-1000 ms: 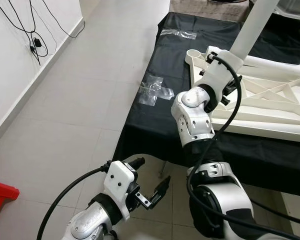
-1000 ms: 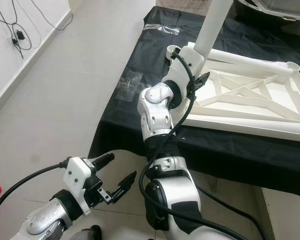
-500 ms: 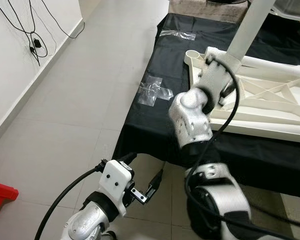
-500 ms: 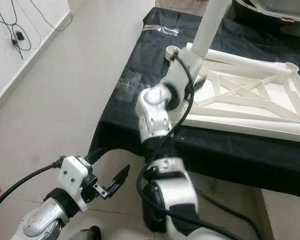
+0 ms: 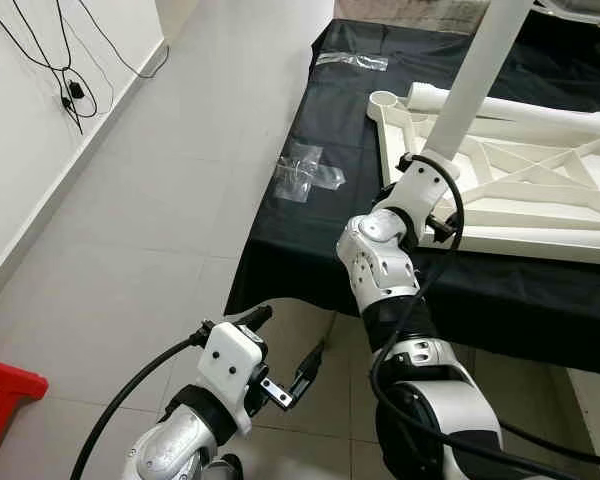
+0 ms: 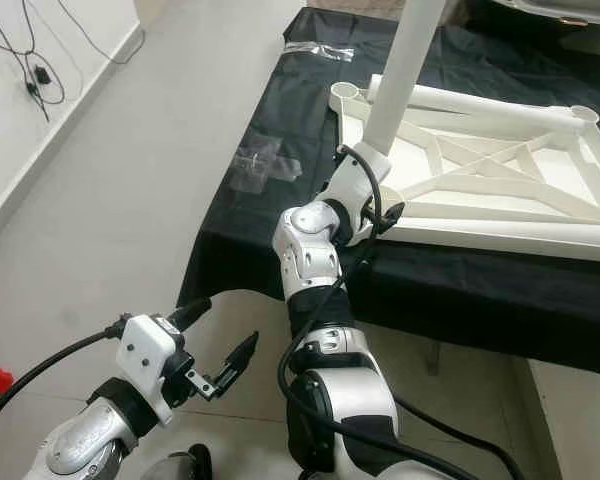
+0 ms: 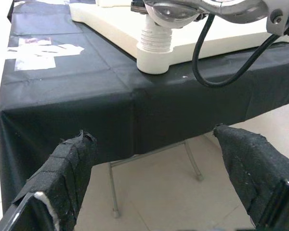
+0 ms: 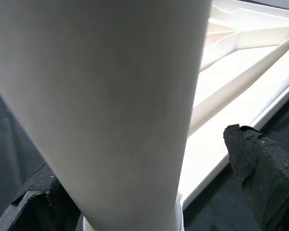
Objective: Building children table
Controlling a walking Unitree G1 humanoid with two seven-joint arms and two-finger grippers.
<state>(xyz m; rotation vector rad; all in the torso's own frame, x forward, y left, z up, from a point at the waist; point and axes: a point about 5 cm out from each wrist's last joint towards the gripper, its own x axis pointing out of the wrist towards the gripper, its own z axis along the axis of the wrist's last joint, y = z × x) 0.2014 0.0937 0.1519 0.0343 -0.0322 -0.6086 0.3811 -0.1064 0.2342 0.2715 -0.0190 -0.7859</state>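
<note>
Lower and nearer the corner than a second ago, the right claw [image 6: 388, 213] now sits at the foot of the white table leg [image 5: 473, 78], where earlier it reached further up toward the frame. From the right wrist view its two black fingers [image 8: 260, 163] stand on either side of the leg with a gap showing at one side, so I judge it open around the leg rather than squeezing it, though contact on the hidden side cannot be ruled out. The leg rises tilted from the near left corner socket [image 7: 155, 53] of the upturned white tabletop frame [image 5: 540, 190], which lies flat on the black-draped worktop [image 5: 310, 230]; a threaded collar shows at that joint, which suggests the leg is being screwed home and is not yet fully seated. An empty socket [image 5: 385, 100] waits at the far left corner.

Further left, the left claw [image 5: 302, 377] hangs high over the tiled floor [image 5: 150, 220], a little above table-top height, just off the near edge of the worktop, fingers spread and empty. A scrap of clear plastic [image 5: 308, 172] lies on the cloth.
</note>
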